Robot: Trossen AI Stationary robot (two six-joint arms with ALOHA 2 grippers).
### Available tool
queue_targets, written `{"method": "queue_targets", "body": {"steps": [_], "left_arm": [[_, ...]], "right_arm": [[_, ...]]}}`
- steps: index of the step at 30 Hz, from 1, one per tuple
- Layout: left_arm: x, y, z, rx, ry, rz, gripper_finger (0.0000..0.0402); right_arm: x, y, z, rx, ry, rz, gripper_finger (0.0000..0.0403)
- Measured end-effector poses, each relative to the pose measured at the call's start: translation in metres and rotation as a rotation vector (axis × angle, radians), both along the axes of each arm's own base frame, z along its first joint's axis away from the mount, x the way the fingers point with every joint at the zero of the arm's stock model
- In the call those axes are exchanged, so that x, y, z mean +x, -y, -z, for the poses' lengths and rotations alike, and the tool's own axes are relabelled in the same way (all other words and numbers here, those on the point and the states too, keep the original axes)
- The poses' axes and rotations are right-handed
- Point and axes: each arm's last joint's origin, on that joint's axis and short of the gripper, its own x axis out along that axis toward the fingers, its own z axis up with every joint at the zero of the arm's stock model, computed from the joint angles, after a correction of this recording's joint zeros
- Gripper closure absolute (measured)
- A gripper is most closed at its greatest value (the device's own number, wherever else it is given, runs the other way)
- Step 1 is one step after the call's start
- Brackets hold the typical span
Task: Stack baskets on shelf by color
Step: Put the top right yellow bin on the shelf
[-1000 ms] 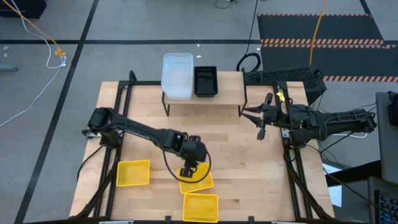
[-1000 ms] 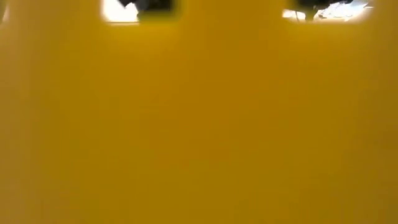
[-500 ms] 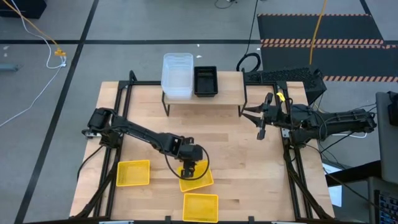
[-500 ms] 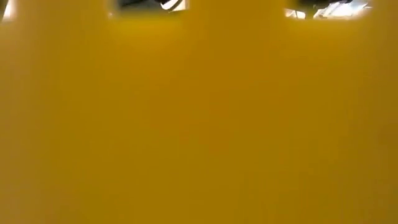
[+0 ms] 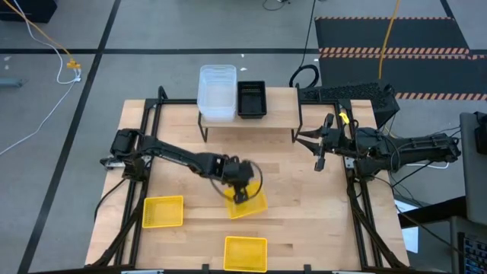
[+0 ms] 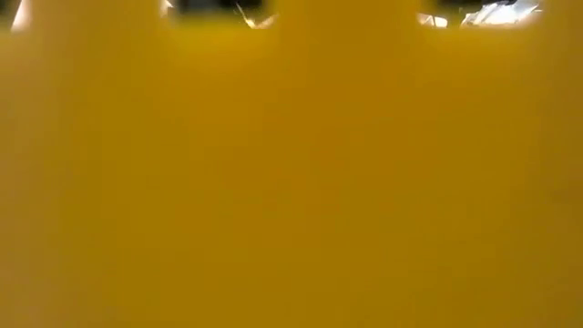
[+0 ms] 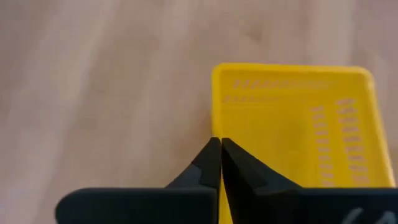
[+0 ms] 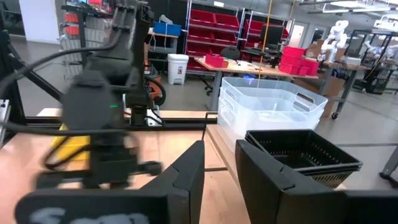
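Observation:
Three yellow perforated baskets show in the high view. One (image 5: pixel 249 204) hangs at my left gripper (image 5: pixel 240 192) near the table's middle, and the left wrist view shows it too (image 7: pixel 292 124). The other two rest on their bottoms at the near left (image 5: pixel 163 211) and the near edge (image 5: pixel 245 253). The shelf (image 5: pixel 280 113) stands at the far edge. It carries a stack of clear baskets (image 5: pixel 217 93) beside black baskets (image 5: pixel 252 99). My right gripper (image 5: pixel 313 144) waits open at the table's right side, right of the shelf. My left gripper (image 7: pixel 219 149) is shut on the yellow basket's side wall at its top rim (image 7: pixel 215 127), near a corner. One finger is inside the basket and one outside. The fingers come from above, pointing down. The basket hangs below them, tilted and off the table.
The low view is filled by the yellow wall of the near-edge basket (image 6: pixel 291 182). The right wrist view shows the clear baskets (image 8: pixel 267 102) and black baskets (image 8: pixel 305 152) ahead of the right gripper (image 8: pixel 217 165). Bare shelf top lies right of the black baskets.
My left gripper is lower now and has moved toward the far edge and a little right, carrying the yellow basket. That basket lay flat on the table near the near-edge basket; it is now lifted, tilted and farther from it.

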Motion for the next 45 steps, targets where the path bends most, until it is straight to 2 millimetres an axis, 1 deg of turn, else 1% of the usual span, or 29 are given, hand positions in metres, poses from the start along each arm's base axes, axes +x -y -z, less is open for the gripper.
{"method": "queue_targets", "body": {"steps": [3,6,8,13,14,16,18,19,21,24,26,29,33,36,39,42,43,45], "left_arm": [[0.001,-0.015,-0.004,-0.013,0.014,-0.050,0.0380],[-0.002,-0.018,-0.013,-0.010,0.027,0.028,0.0362],[-0.006,-0.018,-0.022,0.036,0.037,0.102,0.0348],[-0.020,-0.011,-0.057,0.170,0.144,0.289,0.0304],[-0.024,-0.007,-0.062,0.202,0.150,0.359,0.0296],[-0.031,0.005,-0.065,0.259,0.136,0.516,0.0282],[-0.035,0.019,-0.062,0.306,0.126,0.637,0.0274],[-0.037,0.025,-0.057,0.312,0.094,0.683,0.0272],[-0.035,0.038,-0.045,0.328,0.065,0.755,0.0271],[-0.037,0.054,-0.023,0.364,-0.023,0.890,0.0270],[-0.036,0.062,-0.015,0.394,-0.035,0.962,0.0270],[-0.036,0.068,-0.002,0.416,-0.077,1.026,0.0270],[-0.033,0.064,0.004,0.497,-0.127,0.983,0.0270],[-0.033,0.057,0.006,0.496,-0.165,0.902,0.0277],[-0.029,0.050,0.005,0.457,-0.157,0.797,0.0317],[-0.022,0.041,-0.003,0.407,-0.147,0.677,0.0380],[-0.019,0.038,-0.007,0.396,-0.136,0.644,0.0387],[-0.010,0.035,-0.019,0.383,-0.089,0.590,0.0386]], "right_arm": [[0.000,0.000,0.002,0.014,-0.012,0.001,0.0316],[0.000,0.000,0.003,0.012,-0.027,0.001,0.0316],[0.000,0.000,0.004,0.009,-0.035,0.000,0.0316],[0.000,0.000,0.004,0.008,-0.037,0.001,0.0316],[0.000,0.000,0.004,0.007,-0.038,0.000,0.0316],[0.000,0.000,0.004,0.007,-0.036,0.000,0.0316],[0.000,0.000,0.003,0.007,-0.034,0.000,0.0316],[0.000,0.000,0.003,0.006,-0.032,0.000,0.0316],[0.000,0.000,0.003,0.006,-0.031,0.000,0.0316],[0.000,0.000,0.002,0.002,-0.018,0.000,0.0316],[0.000,0.000,0.001,-0.002,-0.014,0.000,0.0316],[0.000,0.000,0.002,-0.002,-0.015,0.000,0.0316],[0.001,0.000,0.002,-0.003,-0.018,0.000,0.0316],[0.003,0.000,0.003,-0.003,-0.022,0.000,0.0316],[0.003,0.000,0.003,-0.004,-0.026,0.000,0.0316],[0.003,0.000,0.002,-0.004,-0.018,0.000,0.0316],[0.003,0.000,0.002,-0.003,-0.016,0.000,0.0316],[0.003,0.000,0.002,-0.003,-0.015,0.000,0.0316]]}}
